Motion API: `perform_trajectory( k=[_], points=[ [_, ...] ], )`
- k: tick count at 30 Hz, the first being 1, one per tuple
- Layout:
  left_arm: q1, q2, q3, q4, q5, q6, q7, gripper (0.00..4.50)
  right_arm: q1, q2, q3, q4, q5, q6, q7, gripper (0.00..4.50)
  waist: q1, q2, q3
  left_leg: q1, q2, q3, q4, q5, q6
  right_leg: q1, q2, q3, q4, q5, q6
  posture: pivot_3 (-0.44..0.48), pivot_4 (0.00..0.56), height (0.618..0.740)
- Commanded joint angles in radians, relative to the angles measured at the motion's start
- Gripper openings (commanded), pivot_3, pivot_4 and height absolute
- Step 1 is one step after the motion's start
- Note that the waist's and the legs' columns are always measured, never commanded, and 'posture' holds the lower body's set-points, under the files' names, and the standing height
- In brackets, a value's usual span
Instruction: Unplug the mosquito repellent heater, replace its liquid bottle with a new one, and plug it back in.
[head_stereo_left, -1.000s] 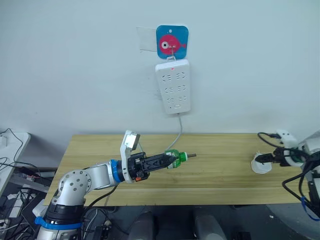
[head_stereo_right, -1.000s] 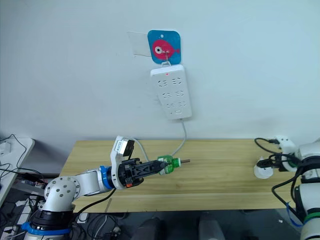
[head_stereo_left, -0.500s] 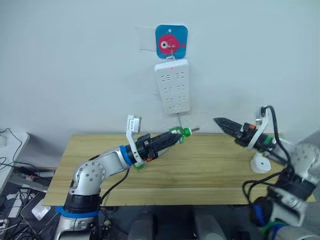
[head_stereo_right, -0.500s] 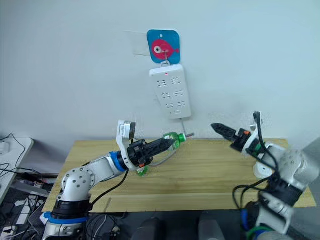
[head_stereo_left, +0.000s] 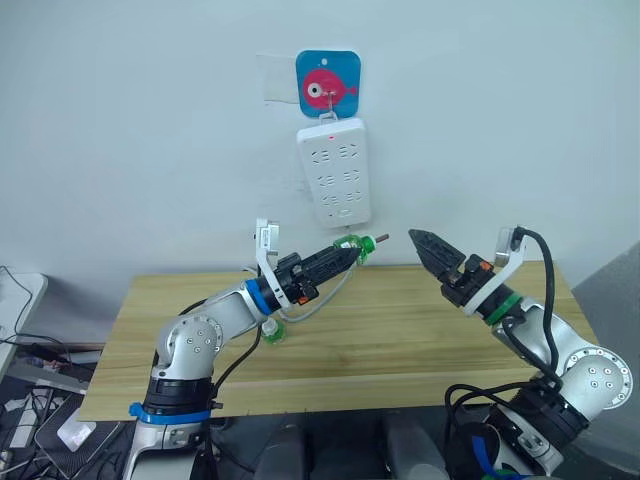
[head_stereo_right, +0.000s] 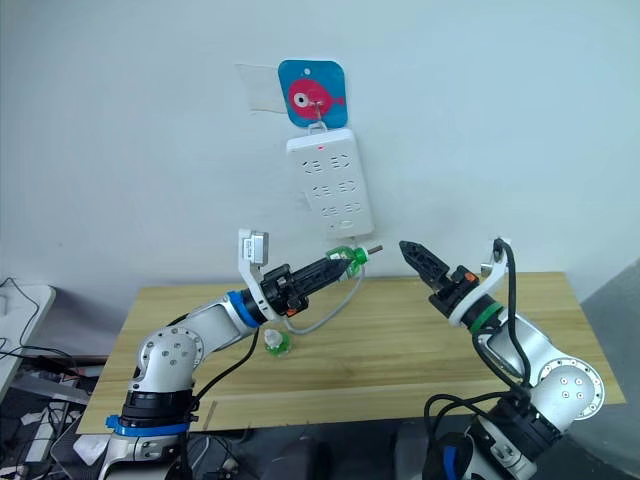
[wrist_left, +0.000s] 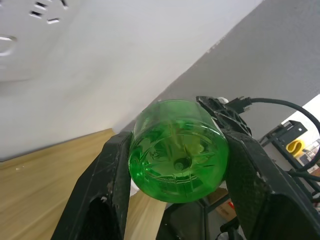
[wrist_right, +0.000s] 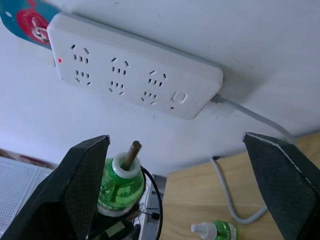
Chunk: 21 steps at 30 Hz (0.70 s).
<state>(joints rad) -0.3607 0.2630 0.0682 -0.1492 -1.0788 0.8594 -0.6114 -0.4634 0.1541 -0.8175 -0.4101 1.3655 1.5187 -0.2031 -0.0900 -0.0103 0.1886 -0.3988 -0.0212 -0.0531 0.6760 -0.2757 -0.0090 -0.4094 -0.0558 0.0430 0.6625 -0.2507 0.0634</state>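
Behind the wooden table a pale wall carries a white power strip, hung under a blue fish hook, with all sockets free. The left gripper is closed on a green bottle, pinched between its two fingers with the wick end pointing away from the wrist, probably so the neck is free to enter the heater. The right gripper is raised opposite it, jaws spread wide with nothing between them; the bottle sits just ahead of its opening. A second bottle stands on the table below the left jaws, likely the other of the two bottles. I cannot find the heater here.
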Motion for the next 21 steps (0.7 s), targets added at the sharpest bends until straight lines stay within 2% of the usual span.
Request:
perform_trajectory(
  k=[1,6,10,16,21],
  points=[
    [-0.004,-0.028,-0.023,-0.044,0.024,-0.024,-0.004,2.28,0.072,0.022,0.15,0.011,0.205,-0.133,-0.149,4.46,-0.001,0.0,0.0,0.0,0.0,0.0,0.0,0.0,0.0,0.0,0.0,0.0,0.0,0.0,0.0,-0.124,0.153,0.74],
    [0.0,-0.06,-0.043,-0.054,0.061,-0.047,-0.002,2.28,0.152,-0.125,0.363,0.028,0.445,-0.327,-0.286,4.46,-0.002,0.0,0.0,-0.001,0.0,0.0,0.0,0.0,0.0,0.0,0.001,0.0,-0.001,0.0,0.0,-0.12,0.15,0.74],
    [-0.005,-0.083,-0.045,-0.064,0.069,-0.052,0.007,2.28,0.182,-0.237,0.484,0.032,0.55,-0.454,-0.317,4.46,-0.001,-0.001,0.0,0.0,0.0,0.001,0.001,0.0,0.0,0.001,0.0,0.001,-0.002,0.0,0.001,-0.119,0.151,0.74],
    [0.017,-0.08,-0.052,-0.092,0.068,-0.04,0.005,2.28,0.208,-0.338,0.577,0.02,0.606,-0.605,-0.314,4.46,0.002,-0.001,0.0,-0.001,0.0,0.0,0.0,0.0,0.0,0.001,0.002,0.0,-0.002,0.0,0.0,-0.114,0.155,0.74],
    [0.022,-0.078,-0.054,-0.104,0.064,-0.032,0.005,2.28,0.223,-0.377,0.622,0.007,0.607,-0.677,-0.293,4.46,0.003,-0.001,0.0,0.0,0.0,0.001,0.0,0.0,0.0,0.001,0.002,0.001,-0.002,0.0,0.0,-0.116,0.157,0.74]
  ],
)
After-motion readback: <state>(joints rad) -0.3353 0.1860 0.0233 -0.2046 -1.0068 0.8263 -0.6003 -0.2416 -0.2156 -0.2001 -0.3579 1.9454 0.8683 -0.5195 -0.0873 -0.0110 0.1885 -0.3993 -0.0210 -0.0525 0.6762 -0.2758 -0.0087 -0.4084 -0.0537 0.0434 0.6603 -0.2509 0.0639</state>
